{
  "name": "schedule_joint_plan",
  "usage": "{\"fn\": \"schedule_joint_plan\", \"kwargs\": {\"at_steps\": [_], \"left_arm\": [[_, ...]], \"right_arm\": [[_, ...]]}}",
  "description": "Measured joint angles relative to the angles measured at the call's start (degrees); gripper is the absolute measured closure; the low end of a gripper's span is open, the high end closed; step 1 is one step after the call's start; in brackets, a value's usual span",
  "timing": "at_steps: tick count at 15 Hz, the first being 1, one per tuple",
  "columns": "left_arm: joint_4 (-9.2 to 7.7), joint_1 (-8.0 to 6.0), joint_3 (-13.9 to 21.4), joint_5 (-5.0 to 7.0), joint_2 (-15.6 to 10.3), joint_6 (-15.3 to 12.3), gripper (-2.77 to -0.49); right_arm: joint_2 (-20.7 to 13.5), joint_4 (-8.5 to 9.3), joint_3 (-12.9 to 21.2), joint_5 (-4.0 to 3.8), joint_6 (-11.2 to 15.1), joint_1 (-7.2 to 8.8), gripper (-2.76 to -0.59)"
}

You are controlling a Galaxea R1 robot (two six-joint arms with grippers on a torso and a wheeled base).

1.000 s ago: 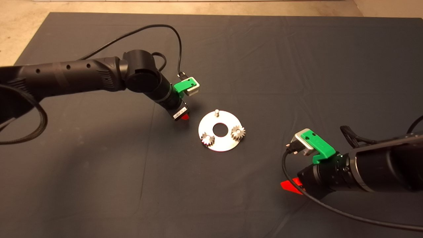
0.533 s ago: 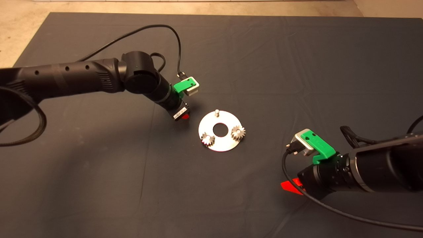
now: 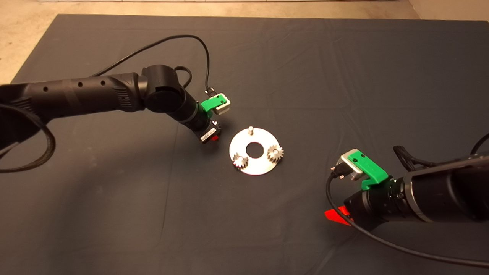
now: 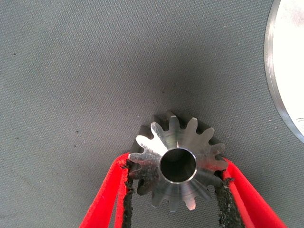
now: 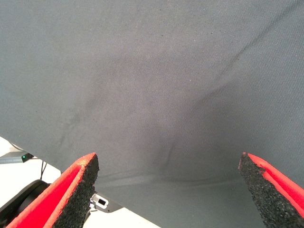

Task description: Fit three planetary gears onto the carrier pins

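Currently shiny toothed gear (image 4: 177, 165), centre hole showing, sits between red fingers (image 4: 105, 195).

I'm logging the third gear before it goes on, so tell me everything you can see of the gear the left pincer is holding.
The gear is a small, shiny steel spur gear with blunt, evenly spaced teeth and a round centre hole rimmed by a bright edge. The left pincer is shut on it, a black pad pressing the teeth on each side. It is beside the disc, off its edge, not over the bare pin. Whether it touches the mat cannot be told.
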Motion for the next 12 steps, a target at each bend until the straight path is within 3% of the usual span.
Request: {"fn": "schedule_joint_plan", "kwargs": {"at_steps": [9,12], "left_arm": [[0.00,0.00,0.0,0.00,0.0,0.0,-0.81],[0.00,0.00,0.0,0.00,0.0,0.0,-0.72]], "right_arm": [[-0.2,0.00,0.0,0.06,0.0,0.00,-2.20],[-2.6,0.00,0.0,0.15,-0.1,0.00,-2.20]]}}
